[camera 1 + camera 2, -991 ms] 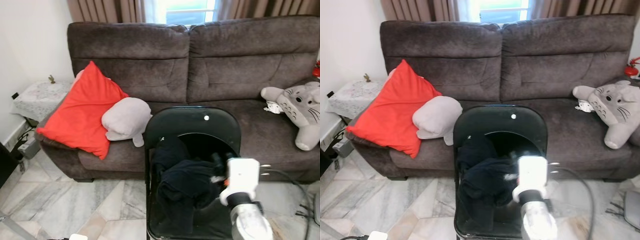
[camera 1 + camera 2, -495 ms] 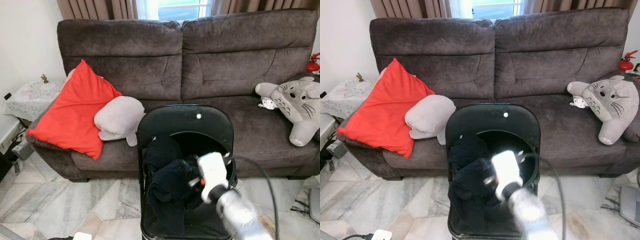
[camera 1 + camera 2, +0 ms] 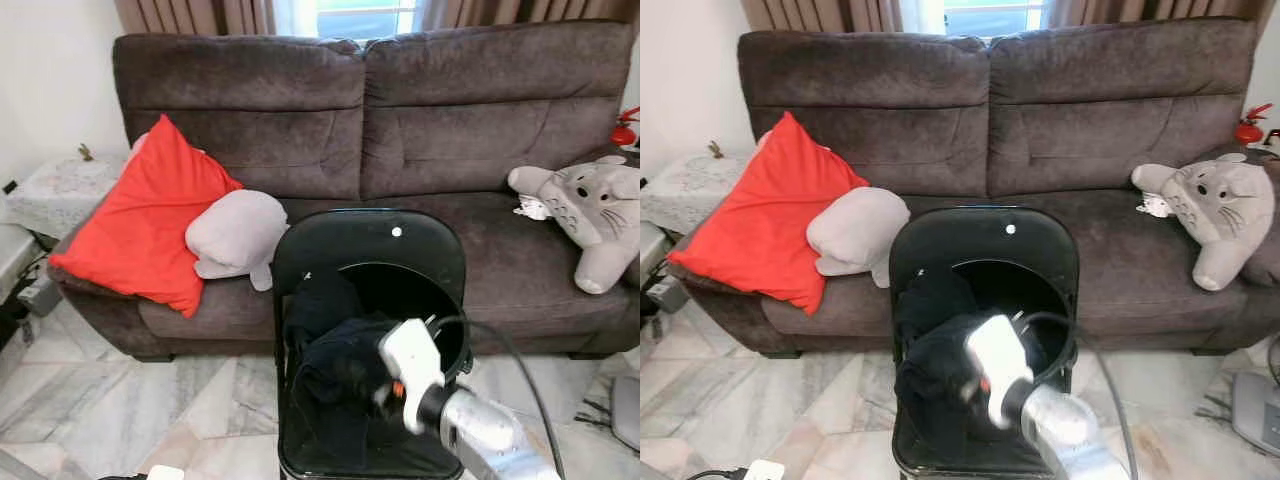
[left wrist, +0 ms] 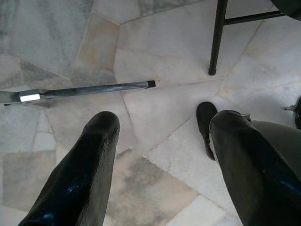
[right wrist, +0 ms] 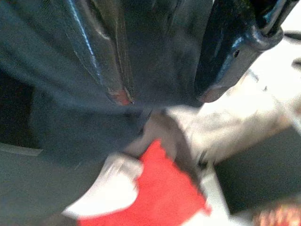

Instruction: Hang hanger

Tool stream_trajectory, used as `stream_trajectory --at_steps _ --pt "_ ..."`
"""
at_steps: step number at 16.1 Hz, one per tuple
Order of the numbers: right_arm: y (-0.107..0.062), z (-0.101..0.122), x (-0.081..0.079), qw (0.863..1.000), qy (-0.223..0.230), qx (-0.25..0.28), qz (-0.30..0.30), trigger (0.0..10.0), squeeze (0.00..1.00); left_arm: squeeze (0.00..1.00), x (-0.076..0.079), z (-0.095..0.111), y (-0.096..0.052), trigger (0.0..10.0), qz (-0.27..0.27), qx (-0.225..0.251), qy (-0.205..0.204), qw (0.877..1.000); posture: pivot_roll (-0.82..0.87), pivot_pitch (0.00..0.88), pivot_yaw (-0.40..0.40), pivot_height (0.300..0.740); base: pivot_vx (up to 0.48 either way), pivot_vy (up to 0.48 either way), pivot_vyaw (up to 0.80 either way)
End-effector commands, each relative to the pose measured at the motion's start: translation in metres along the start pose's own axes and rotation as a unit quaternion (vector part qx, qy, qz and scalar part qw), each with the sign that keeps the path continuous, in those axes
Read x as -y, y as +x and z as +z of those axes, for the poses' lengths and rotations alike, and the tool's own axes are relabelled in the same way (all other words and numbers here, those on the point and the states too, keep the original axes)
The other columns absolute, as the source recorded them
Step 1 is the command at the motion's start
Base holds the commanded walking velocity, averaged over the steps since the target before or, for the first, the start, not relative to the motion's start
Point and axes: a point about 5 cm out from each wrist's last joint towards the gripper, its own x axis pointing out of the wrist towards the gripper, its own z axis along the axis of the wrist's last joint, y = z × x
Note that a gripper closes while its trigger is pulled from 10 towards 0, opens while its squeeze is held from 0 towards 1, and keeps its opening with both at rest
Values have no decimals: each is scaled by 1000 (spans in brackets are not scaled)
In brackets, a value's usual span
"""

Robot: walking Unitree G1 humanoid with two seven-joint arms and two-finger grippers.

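Note:
A black folding chair [image 3: 370,238] stands in front of the sofa, and a dark garment [image 3: 330,378] lies bunched on its seat. No hanger can be made out among the folds. My right arm, with its white wrist block [image 3: 410,358], reaches in from the lower right to the garment's right side. In the blurred right wrist view my right gripper [image 5: 167,96] is open, fingers apart, with dark cloth [image 5: 84,117] between and beyond them. My left gripper [image 4: 164,123] hangs open over the marble floor, holding nothing.
The brown sofa [image 3: 450,130] carries a red cushion [image 3: 150,225], a grey plush [image 3: 238,232] and a grey-white plush toy [image 3: 590,215]. A small table [image 3: 55,185] stands on the left. A black cable [image 3: 505,345] loops off my right arm. A metal bar [image 4: 89,89] and a chair leg [image 4: 217,37] are near my left gripper.
My right arm has swung left and lower, bringing its wrist against the dark garment on the chair. The head camera has shifted slightly; the chair and sofa have not moved.

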Motion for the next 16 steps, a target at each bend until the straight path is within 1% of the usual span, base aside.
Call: stream_trajectory --at_steps 1,2,5,7,8,10,14,16 --pt "1 -6 -8 999 -6 -23 23 10000 0 0 -2 -5 -1 10000 6 -11 -7 1000 11 52 52 740 0 0 0" --pt "2 -8 -9 999 -15 -31 29 10000 0 0 -3 -6 -1 10000 6 -12 -8 1000 13 52 52 740 0 0 0" --pt "2 -10 -6 999 -16 -42 14 10000 0 0 -4 -8 -2 10000 7 -16 -10 1000 14 57 50 740 0 0 0" --pt "0 -13 -1 998 -17 -55 -12 10000 0 0 -4 -12 -3 10000 6 -23 -9 1000 8 65 54 740 0 0 0" --pt "-2 -17 4 996 -17 -73 -44 10000 0 0 -5 -15 -3 10000 6 -27 -7 1000 6 66 55 740 0 0 0" --pt "-4 -20 5 995 -9 -84 -58 10000 0 0 -6 -16 -4 10000 5 -31 -4 999 1 70 59 740 0 0 0" --pt "-5 -18 3 995 -9 -83 -61 10000 0 0 -5 -15 -4 10000 2 -31 -1 1000 -5 73 61 740 0 0 0" --pt "-6 -12 10 993 -10 -75 -91 10000 0 0 -4 -14 -3 10000 1 -31 0 1000 -8 74 60 740 0 0 0"
